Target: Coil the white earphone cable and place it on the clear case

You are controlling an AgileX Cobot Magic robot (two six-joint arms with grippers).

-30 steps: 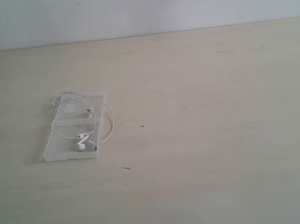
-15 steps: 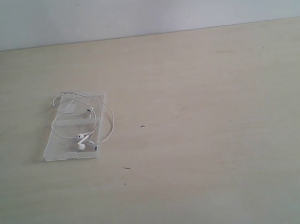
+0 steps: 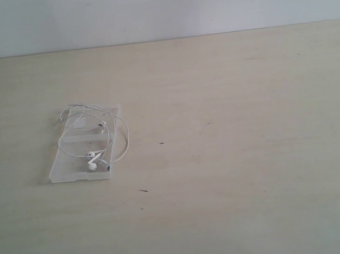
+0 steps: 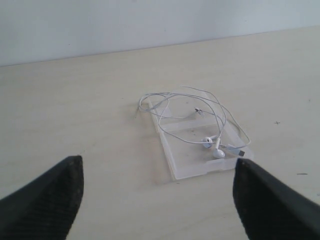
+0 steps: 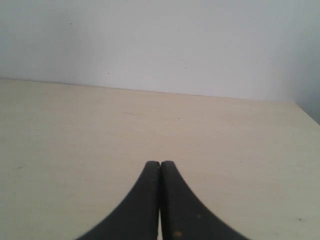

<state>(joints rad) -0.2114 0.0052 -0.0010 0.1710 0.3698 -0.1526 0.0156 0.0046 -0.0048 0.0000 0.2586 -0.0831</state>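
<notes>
The white earphone cable (image 3: 116,126) lies in loose loops on top of the clear case (image 3: 67,167) at the left of the table; its two earbuds (image 3: 92,164) rest near the case's near end. The left wrist view shows the same cable (image 4: 220,111) on the case (image 4: 187,162), with a loop hanging over the far edge. My left gripper (image 4: 159,172) is open, its two black fingers spread wide, short of the case with nothing between them. My right gripper (image 5: 160,164) is shut on nothing, pointing over bare table toward the wall. Neither gripper shows in the exterior view.
A light wooden table (image 3: 231,157) runs back to a pale wall (image 3: 161,13). A few small dark specks (image 3: 144,191) lie on the table near the case.
</notes>
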